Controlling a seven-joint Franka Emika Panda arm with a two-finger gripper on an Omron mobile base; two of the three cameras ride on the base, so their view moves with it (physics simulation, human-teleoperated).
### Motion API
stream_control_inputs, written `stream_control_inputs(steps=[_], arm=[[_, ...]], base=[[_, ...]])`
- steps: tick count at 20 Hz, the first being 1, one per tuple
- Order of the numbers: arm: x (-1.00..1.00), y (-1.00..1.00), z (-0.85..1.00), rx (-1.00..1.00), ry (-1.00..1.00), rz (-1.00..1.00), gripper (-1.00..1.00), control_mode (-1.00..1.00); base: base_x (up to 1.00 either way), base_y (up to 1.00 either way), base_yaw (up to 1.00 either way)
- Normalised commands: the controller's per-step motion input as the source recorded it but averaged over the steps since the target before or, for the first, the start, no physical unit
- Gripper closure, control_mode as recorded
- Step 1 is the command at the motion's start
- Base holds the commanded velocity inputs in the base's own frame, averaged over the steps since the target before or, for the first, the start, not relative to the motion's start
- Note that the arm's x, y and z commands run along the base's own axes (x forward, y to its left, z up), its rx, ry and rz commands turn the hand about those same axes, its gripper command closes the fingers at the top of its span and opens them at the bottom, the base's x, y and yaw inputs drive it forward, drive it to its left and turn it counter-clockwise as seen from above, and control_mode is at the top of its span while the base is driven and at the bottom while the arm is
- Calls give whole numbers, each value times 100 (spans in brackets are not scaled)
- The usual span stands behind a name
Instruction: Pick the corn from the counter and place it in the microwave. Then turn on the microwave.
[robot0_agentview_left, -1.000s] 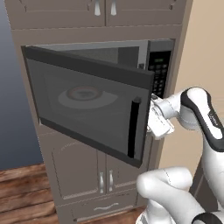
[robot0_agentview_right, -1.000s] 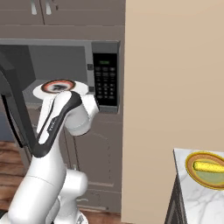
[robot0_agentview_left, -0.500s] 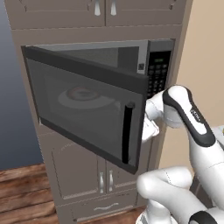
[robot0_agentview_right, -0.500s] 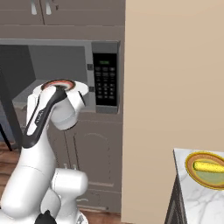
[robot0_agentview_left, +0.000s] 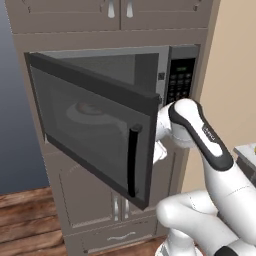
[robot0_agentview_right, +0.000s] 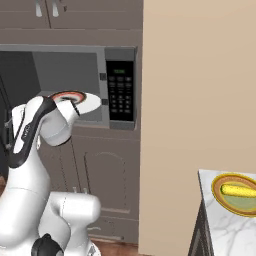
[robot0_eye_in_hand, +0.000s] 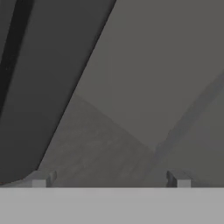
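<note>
The corn (robot0_agentview_right: 240, 191) is a small yellow cob lying in a yellow-rimmed round dish (robot0_agentview_right: 220, 196) on the pale counter (robot0_agentview_right: 225, 235) at the lower right. The microwave (robot0_agentview_right: 120, 90) is built into the cabinets, and its dark glass door (robot0_agentview_left: 90, 130) stands partly open. A white round plate (robot0_agentview_right: 87, 105) sits inside it. My arm reaches in behind the door's free edge, where my wrist (robot0_agentview_left: 160, 150) is half hidden. In the hand view my gripper (robot0_eye_in_hand: 109, 179) is open, fingertips (robot0_eye_in_hand: 41, 179) wide apart, empty, and it faces grey surfaces and a dark band.
Brown panelled cabinet doors (robot0_agentview_left: 95, 220) sit below and above the microwave. A tall beige wall panel (robot0_agentview_right: 200, 100) separates the microwave from the counter. The open door's black bar handle (robot0_agentview_left: 132, 160) juts out toward the base. Wooden floor (robot0_agentview_left: 25, 220) lies at the lower left.
The microwave door has swung wider open to the left. My hand has moved from beside the handle to behind the door's edge, and my elbow has shifted left.
</note>
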Motion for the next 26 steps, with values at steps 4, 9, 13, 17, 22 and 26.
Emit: stream_control_inputs(steps=[4,9,13,17,22,26], arm=[[-10,43,0,0,-7,6,-100,-100],[-9,50,-6,0,-7,6,-100,-100],[-6,47,-6,0,-8,5,-100,-100],[-4,43,-5,0,-8,3,-100,-100],[-1,33,-3,0,-7,0,-100,-100],[-2,15,0,0,-7,-2,-100,-100]], base=[[0,0,0],[0,0,0],[0,0,0],[0,0,0],[0,0,0],[0,0,0]])
